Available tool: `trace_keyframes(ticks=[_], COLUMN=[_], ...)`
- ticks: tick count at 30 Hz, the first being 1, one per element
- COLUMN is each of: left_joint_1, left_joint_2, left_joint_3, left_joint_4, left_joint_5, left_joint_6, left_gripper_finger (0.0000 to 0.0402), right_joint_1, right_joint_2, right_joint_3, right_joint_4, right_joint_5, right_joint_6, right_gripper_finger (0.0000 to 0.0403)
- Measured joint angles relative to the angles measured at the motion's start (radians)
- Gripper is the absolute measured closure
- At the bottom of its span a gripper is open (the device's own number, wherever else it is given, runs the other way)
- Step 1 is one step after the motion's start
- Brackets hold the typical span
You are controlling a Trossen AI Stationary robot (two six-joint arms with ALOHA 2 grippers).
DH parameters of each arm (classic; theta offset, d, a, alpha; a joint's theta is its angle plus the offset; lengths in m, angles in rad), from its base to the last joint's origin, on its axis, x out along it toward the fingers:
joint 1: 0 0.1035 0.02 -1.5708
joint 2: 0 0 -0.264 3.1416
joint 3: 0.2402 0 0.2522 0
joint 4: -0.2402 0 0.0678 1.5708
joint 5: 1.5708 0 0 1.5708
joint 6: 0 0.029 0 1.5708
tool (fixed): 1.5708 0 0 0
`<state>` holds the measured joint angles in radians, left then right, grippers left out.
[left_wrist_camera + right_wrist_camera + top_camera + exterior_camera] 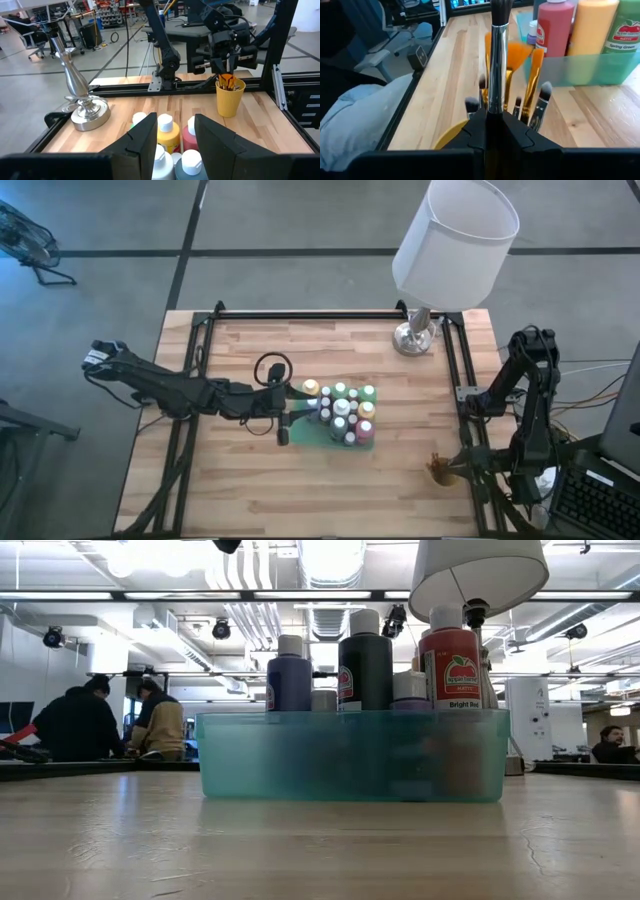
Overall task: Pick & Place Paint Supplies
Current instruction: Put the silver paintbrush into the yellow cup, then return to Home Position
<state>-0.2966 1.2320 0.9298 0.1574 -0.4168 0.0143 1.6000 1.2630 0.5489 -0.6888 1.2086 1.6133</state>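
From above, the left gripper sits at nine o'clock of the green tray holding the paint bottles. Its wrist view shows the fingers apart over the caps. The right gripper is clamped on a brush above the yellow cup.

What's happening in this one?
Two arms are sorting paint supplies on a wooden table. The right hand is shut on a brush, upright over a yellow cup of brushes at the table's right edge. The left hand hangs half open over the paint bottles standing in a teal bin mid-table, holding nothing. A lamp stands at the back.
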Motion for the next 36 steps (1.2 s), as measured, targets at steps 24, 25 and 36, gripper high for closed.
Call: trace_keyframes(ticks=[24, 25, 36], left_joint_1=[0.0, 0.0, 0.0], left_joint_2=[0.0, 0.0, -0.009], left_joint_3=[0.0, 0.0, 0.0], left_joint_4=[0.0, 0.0, 0.0], left_joint_5=[0.0, 0.0, 0.0], left_joint_6=[0.0, 0.0, 0.045], left_gripper_finger=[0.0264, 0.0264, 0.0264], right_joint_1=[-0.002, -0.003, -0.03], right_joint_2=[-0.006, -0.021, -0.264], right_joint_3=[0.0, 0.002, 0.141], right_joint_4=[0.021, 0.018, 0.016], right_joint_5=[-0.009, -0.005, 0.0], right_joint_6=[0.007, 0.003, -0.31], right_gripper_finger=[0.0231, 0.0224, 0.0194])
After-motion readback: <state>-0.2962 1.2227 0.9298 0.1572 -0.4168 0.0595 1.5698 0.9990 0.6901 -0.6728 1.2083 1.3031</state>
